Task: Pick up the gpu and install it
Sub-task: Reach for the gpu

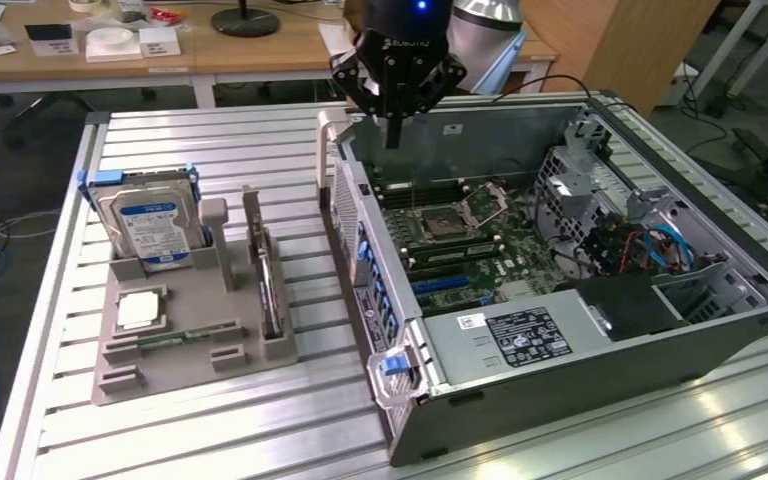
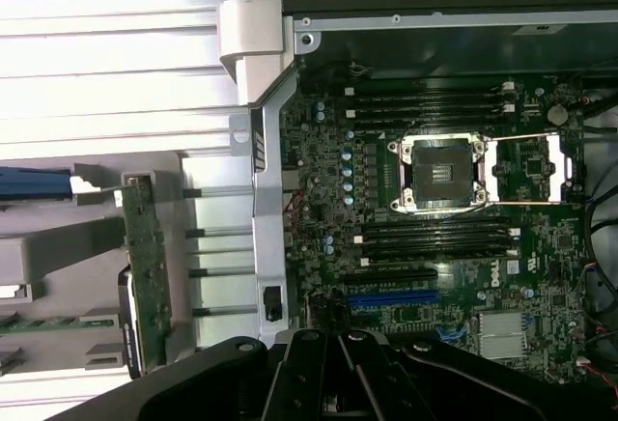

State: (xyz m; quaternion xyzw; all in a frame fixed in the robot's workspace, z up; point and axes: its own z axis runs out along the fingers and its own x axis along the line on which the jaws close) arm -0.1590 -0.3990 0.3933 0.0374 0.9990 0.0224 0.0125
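Note:
The gpu [image 1: 267,288] stands on its long edge in a slot of the grey holder [image 1: 177,375], on the exterior view's left of the open computer case [image 1: 558,345]. In the wrist view the gpu [image 2: 147,257] shows edge-on, with its silvery bracket at one end. My gripper [image 1: 392,132] hangs above the case's far corner, well away from the card, fingers shut together on nothing. In the wrist view the gripper [image 2: 338,382] hovers over the motherboard [image 2: 435,238], near the blue expansion slot [image 2: 391,297].
The holder also carries a hard drive [image 1: 151,225] with a blue-white label, a processor [image 1: 140,310] and a memory stick [image 1: 177,337]. The case's upright side wall [image 1: 357,250] stands between holder and motherboard. Desks with clutter lie behind the slatted table [image 1: 224,440].

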